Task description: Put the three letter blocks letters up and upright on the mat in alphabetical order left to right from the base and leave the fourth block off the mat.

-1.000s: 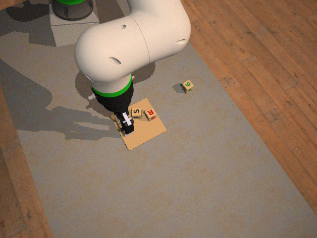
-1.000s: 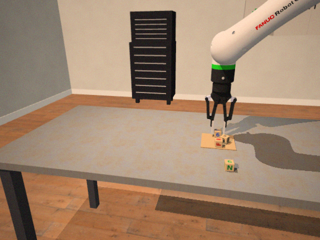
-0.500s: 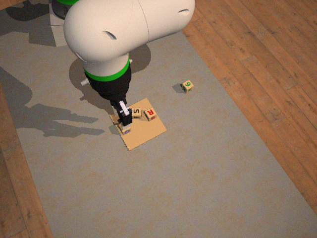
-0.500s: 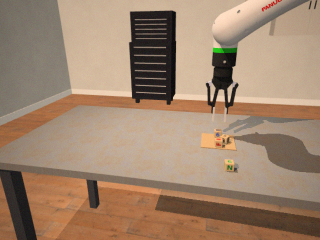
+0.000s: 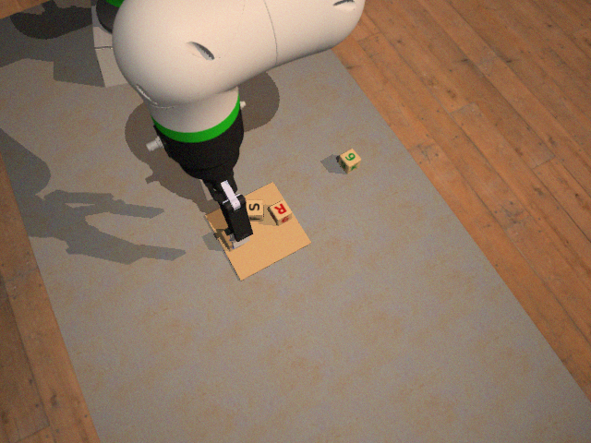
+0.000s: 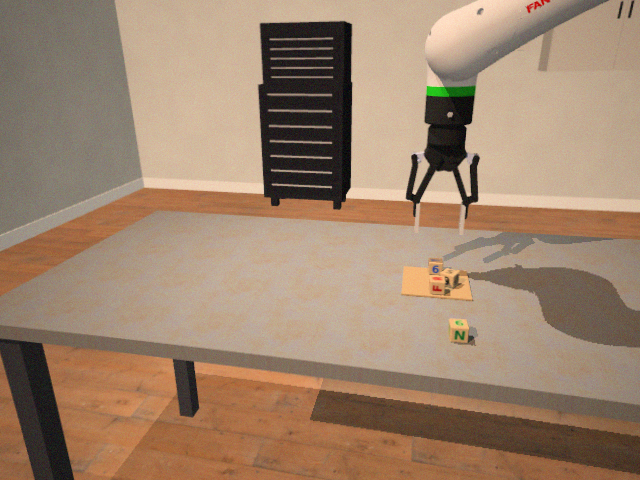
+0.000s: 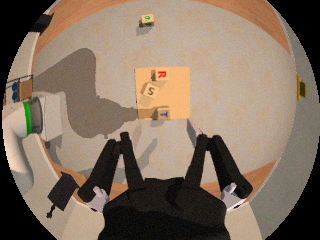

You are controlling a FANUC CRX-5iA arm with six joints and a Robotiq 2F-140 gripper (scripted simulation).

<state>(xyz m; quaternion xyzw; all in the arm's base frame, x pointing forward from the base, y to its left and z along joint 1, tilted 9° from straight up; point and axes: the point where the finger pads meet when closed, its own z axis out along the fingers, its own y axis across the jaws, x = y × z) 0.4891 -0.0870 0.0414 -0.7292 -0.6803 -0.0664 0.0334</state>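
Grey table (image 6: pixel 206 289) is seen standing on a wooden floor, with one black drawer cabinet (image 6: pixel 305 108) against the far wall. One tan mat (image 5: pixel 282 247) is laid flat on the table. Four blocks are counted. Three are found on the mat: the S block (image 5: pixel 255 208), the R block (image 5: pixel 280 212) just beside it, and a third block (image 7: pixel 160 112) at the mat's edge, whose top letter looks like a T in the wrist view but is too small to be read with certainty. In the top view this third block is hidden by the gripper. The fourth block (image 5: pixel 349 160), with a green 6 on top, is set well apart from the mat on the bare table. The gripper (image 6: pixel 438 227) is held above the mat, its fingers spread apart with nothing between them.
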